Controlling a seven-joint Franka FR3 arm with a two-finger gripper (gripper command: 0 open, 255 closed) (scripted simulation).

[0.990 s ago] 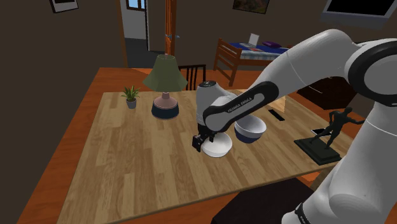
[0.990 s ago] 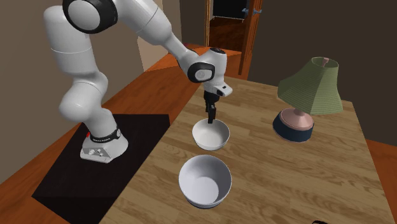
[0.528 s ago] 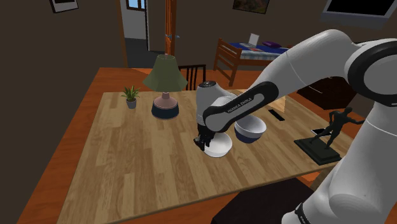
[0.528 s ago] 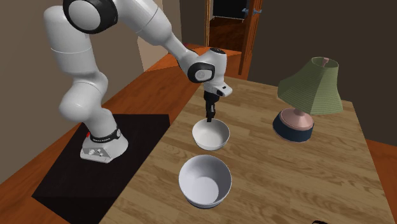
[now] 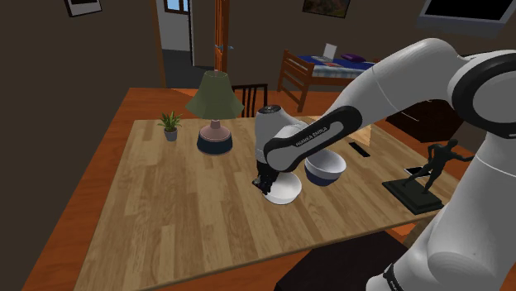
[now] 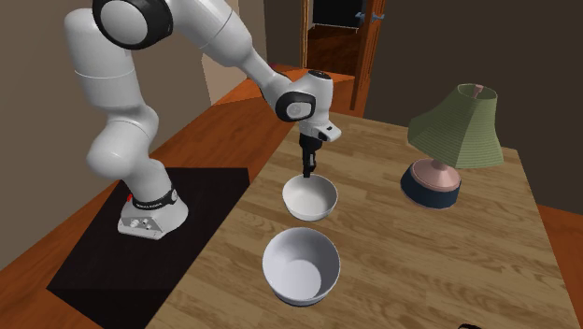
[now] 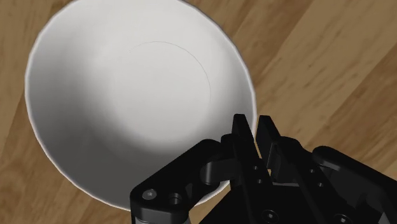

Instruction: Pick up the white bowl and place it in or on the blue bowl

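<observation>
The hand (image 5: 265, 185) points straight down at the white bowl (image 5: 284, 193), which sits upright on the wooden tabletop (image 5: 165, 215) just beside the blue bowl (image 5: 325, 175), on that bowl's side toward the shoulder view's left. In the wrist view the two black fingers (image 7: 240, 130) are drawn close together and pinch the white bowl's rim, one inside the wall and the other outside it. The hand holds the rim on the side turned away from the blue bowl, so the white bowl's hollow lies off to one side of the hand.
</observation>
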